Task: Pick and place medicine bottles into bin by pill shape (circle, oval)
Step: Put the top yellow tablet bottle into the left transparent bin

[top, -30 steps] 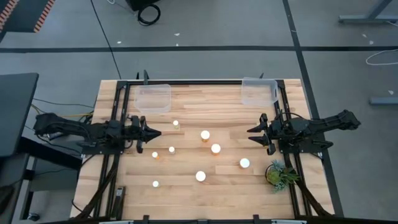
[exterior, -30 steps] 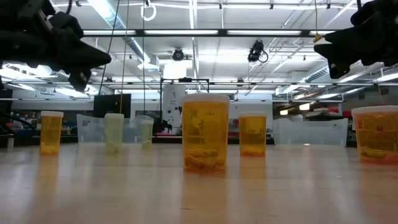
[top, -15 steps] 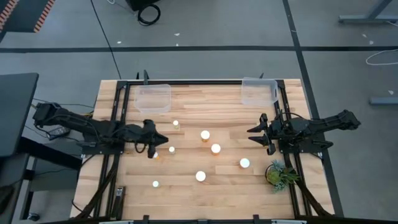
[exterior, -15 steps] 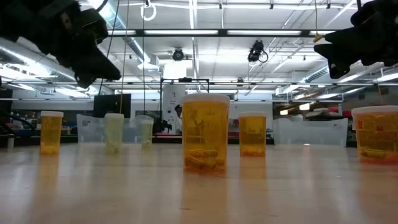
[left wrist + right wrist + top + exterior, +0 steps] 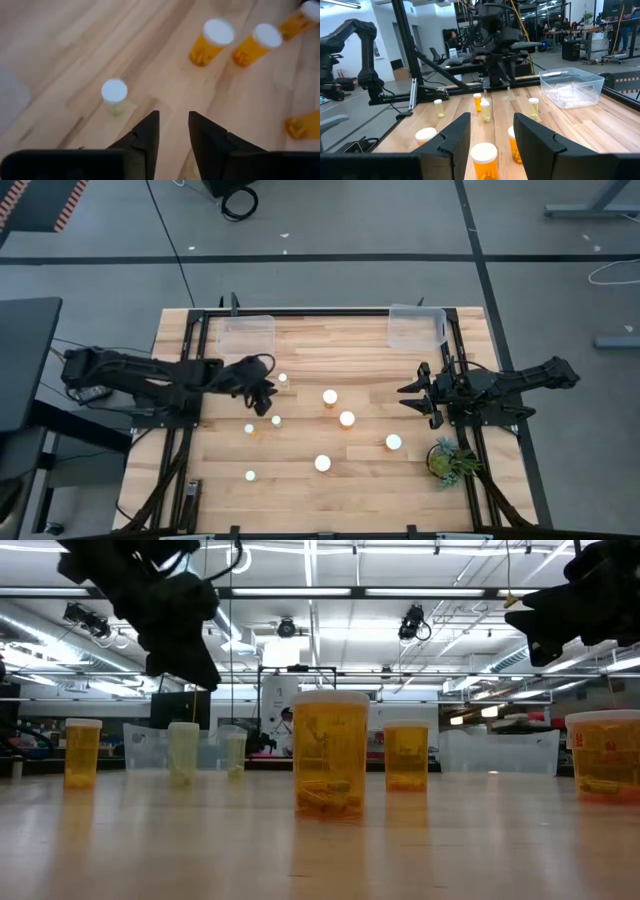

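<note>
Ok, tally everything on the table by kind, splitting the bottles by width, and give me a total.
Narrower bottles: 4
Wider amber bottles: 4
Clear bins: 2
Green plant: 1
Total: 11

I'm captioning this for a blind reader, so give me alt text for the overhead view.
Seen from above, eight small orange and pale yellow-green medicine bottles with white caps stand scattered on a pale wooden table. The dark left arm's pincer hovers among them. The right pincer waits at the side, and two clear plastic bins sit along the far edge.
</note>
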Tool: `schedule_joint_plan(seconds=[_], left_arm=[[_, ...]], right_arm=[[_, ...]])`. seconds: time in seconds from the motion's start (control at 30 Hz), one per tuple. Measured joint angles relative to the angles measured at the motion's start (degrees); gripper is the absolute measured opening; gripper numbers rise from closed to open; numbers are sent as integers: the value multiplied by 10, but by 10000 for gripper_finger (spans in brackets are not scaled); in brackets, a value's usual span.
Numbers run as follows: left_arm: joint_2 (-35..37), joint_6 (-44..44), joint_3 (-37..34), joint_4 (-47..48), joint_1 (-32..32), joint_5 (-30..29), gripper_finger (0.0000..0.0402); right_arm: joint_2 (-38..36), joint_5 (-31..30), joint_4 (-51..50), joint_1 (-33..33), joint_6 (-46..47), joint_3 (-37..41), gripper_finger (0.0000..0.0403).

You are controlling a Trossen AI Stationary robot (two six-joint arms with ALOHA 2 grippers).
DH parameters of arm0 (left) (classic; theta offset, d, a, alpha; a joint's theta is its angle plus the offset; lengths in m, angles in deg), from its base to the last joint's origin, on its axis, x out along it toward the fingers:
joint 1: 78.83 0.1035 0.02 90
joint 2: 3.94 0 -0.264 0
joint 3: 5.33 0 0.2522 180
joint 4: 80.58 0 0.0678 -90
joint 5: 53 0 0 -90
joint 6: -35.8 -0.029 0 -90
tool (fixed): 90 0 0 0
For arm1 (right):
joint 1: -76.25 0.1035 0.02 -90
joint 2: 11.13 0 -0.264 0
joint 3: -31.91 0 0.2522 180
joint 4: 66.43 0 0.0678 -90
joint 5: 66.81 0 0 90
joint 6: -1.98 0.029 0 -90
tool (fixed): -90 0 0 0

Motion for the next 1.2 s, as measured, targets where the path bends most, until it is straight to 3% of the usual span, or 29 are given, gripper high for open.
schedule_joint_plan(seconds=[0.27, 0.47, 0.83, 1.2], left_arm=[[-93, 19, 62, 46, 64, 71, 169], [-143, 20, 119, 149, 90, 87, 194], [-205, 30, 131, 151, 117, 102, 210], [-216, 8, 131, 131, 122, 89, 227]], right_arm=[[-1, 3, -29, 0, -23, -21, 157], [0, 4, -29, 0, -27, -27, 157], [1, 4, -33, 0, -26, -27, 157], [1, 4, -33, 0, -26, -27, 157]])
